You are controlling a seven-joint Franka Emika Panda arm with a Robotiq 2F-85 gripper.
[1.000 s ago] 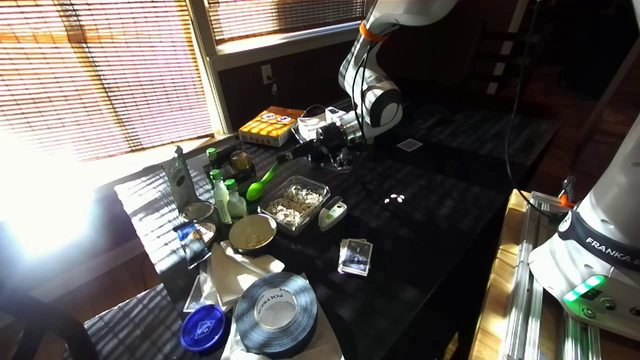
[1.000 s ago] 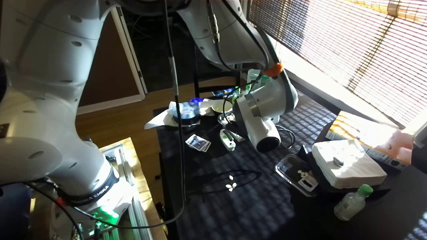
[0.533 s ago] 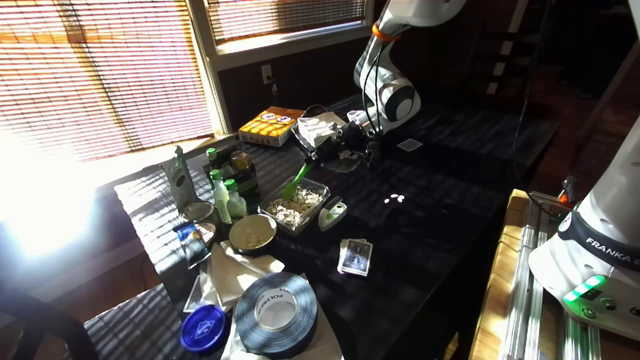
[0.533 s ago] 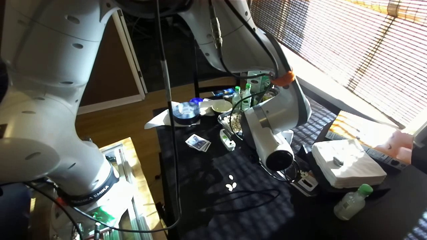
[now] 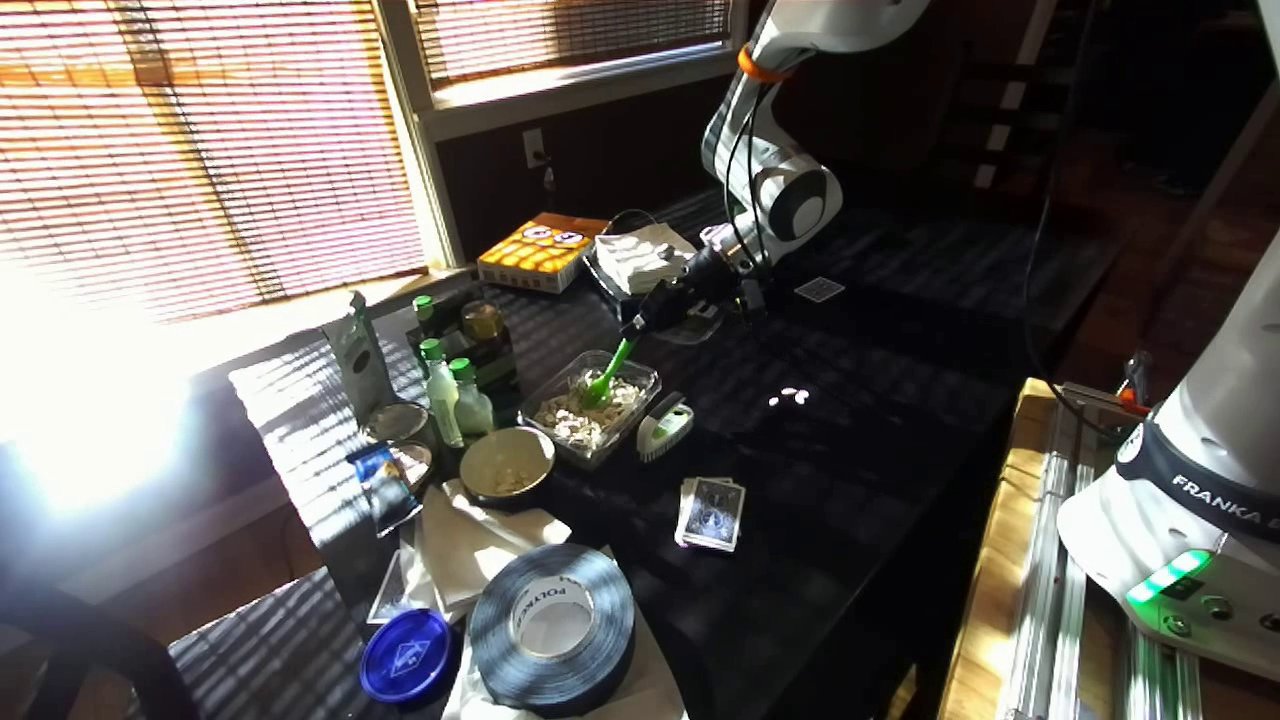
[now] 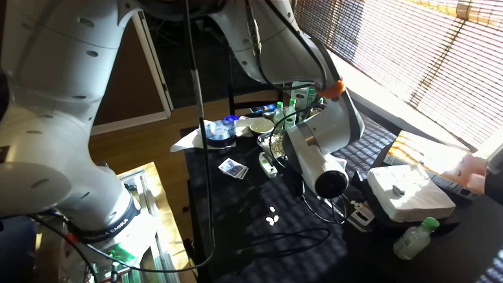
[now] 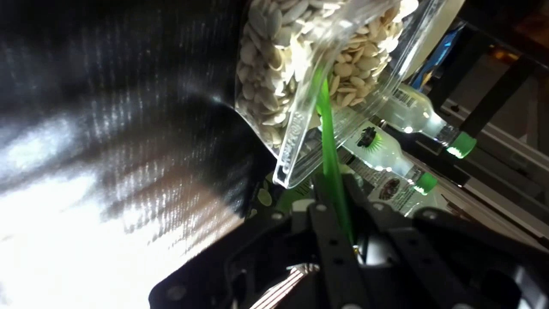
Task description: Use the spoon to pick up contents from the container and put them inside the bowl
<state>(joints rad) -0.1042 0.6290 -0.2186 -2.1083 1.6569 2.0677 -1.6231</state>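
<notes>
Fingers (image 7: 332,253) are pinching the green spoon (image 7: 329,141), its head in the seeds (image 7: 351,81) in the container (image 7: 288,156) just ahead of them. Bowl (image 5: 488,452), farther out past that, already holds a few pale bits (image 5: 515,480); guessing this load still needs lifting and tipping in.

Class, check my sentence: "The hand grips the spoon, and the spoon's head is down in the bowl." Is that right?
Not quite. The head of the spoon is in the tub of seeds, not in the bowl; the wrist view and an exterior view show this. The hand does grip the spoon.
</notes>
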